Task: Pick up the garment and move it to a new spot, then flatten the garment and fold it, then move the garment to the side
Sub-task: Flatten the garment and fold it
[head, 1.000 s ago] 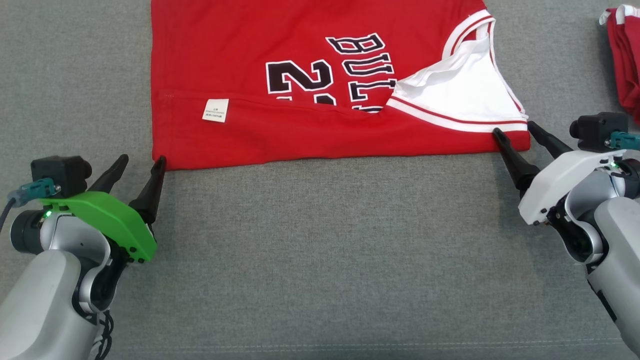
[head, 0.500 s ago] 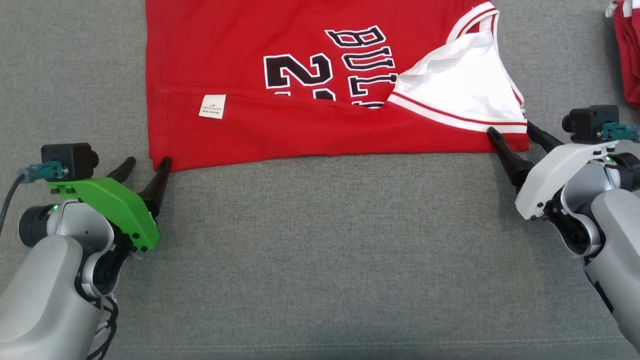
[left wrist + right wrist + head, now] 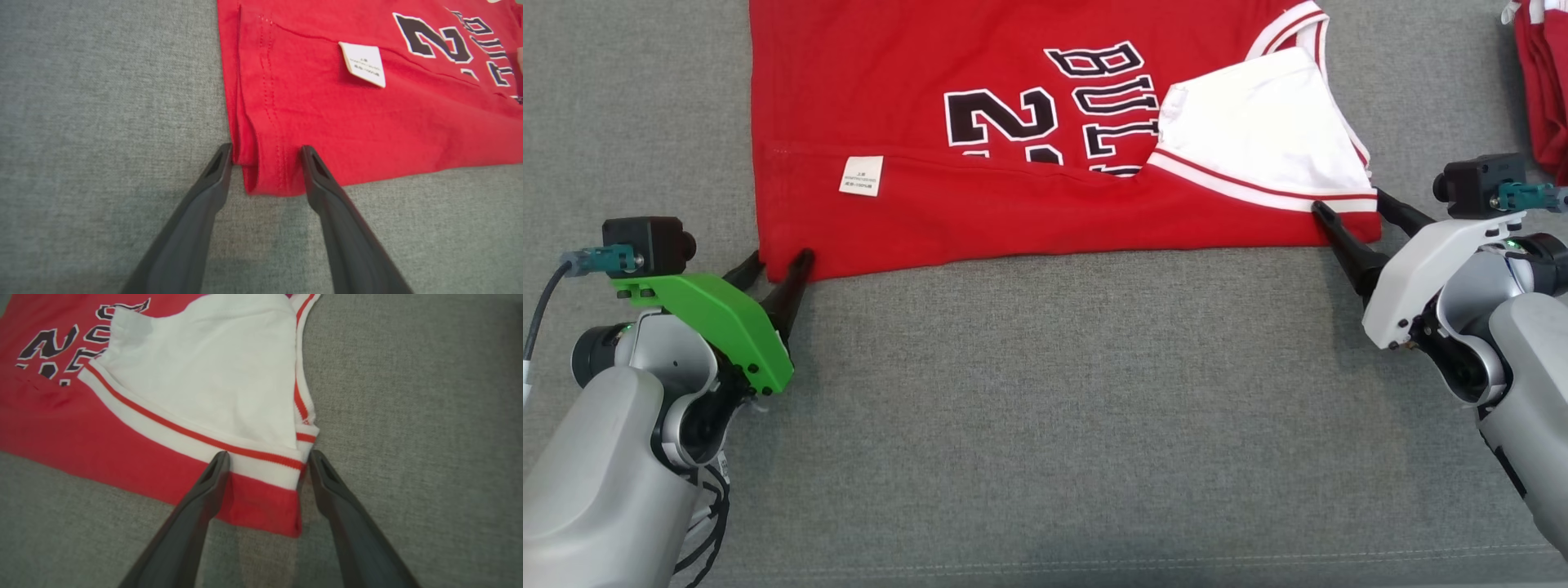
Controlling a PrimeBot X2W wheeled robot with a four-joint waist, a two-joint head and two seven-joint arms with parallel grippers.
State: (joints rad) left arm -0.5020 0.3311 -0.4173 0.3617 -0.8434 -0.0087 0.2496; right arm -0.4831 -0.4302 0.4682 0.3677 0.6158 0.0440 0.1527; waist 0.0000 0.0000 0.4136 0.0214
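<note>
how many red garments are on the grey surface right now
2. One red jersey lies spread at top centre of the head view. A second red garment sits bunched at the top right, cut off by the frame, so more may be hidden there.

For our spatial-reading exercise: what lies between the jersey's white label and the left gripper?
Only plain red jersey cloth runs from the label to the left gripper, seen in the left wrist view.

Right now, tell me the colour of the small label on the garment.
White, with tiny dark print; the label shows best in the left wrist view.
</note>
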